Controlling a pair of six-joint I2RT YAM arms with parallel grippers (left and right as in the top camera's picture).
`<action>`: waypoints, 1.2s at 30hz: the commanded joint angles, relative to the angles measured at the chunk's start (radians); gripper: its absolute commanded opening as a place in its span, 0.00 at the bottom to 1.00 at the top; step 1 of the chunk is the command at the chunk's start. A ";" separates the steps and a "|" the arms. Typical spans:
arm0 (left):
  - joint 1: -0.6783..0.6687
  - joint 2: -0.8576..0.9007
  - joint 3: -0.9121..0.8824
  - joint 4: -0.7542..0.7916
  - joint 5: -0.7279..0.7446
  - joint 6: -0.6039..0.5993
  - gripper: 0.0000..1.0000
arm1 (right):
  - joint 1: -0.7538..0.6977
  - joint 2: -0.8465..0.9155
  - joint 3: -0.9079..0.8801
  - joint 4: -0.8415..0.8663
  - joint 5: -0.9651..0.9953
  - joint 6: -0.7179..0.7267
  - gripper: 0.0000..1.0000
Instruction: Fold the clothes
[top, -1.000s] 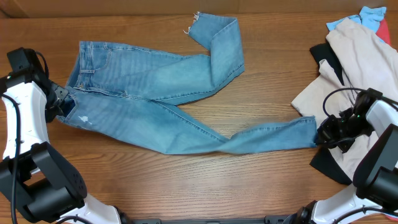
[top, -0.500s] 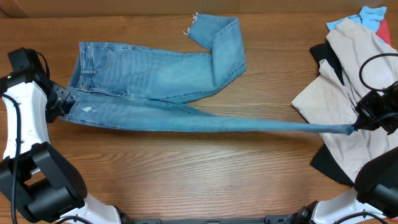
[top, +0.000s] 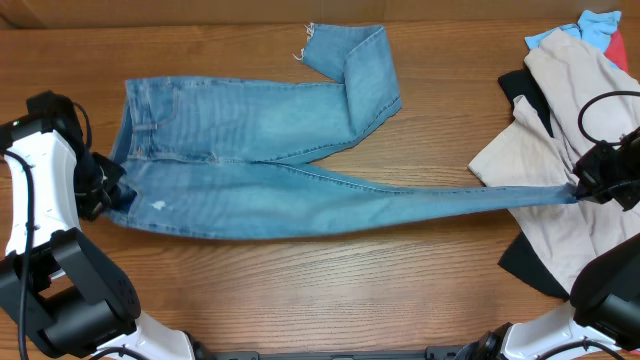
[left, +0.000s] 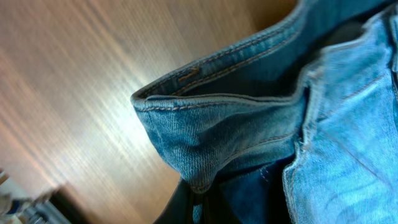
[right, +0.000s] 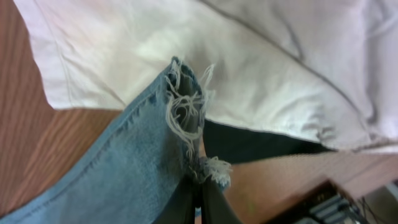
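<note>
Jeans (top: 260, 160) stretched between jaws: left jaws pinching waistband (left: 217, 118), right jaws pinching frayed hem (right: 186, 118).

Garment pile (top: 560, 110) — beside right claw (top: 576, 192)

The jeans (top: 250, 150) are light blue denim with a faded seat, spread lengthwise across the table, their waistband (left: 205, 118) toward the left edge. The upper leg (top: 365, 90) runs right, then doubles back toward the far edge and ends in a frayed hem. The lower leg (top: 430, 200) stretches long and narrow toward the right edge, and its frayed hem is raised off the table.
</note>
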 joint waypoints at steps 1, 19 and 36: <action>0.005 -0.030 0.003 -0.069 -0.012 0.019 0.05 | 0.005 -0.001 0.001 0.023 -0.010 0.001 0.04; 0.247 -0.030 -0.068 -0.029 -0.075 -0.027 0.04 | 0.012 -0.001 -0.151 0.008 0.004 0.001 0.04; 0.323 -0.030 -0.068 0.057 -0.033 0.043 0.04 | 0.143 -0.001 -0.251 -0.027 -0.010 0.000 0.06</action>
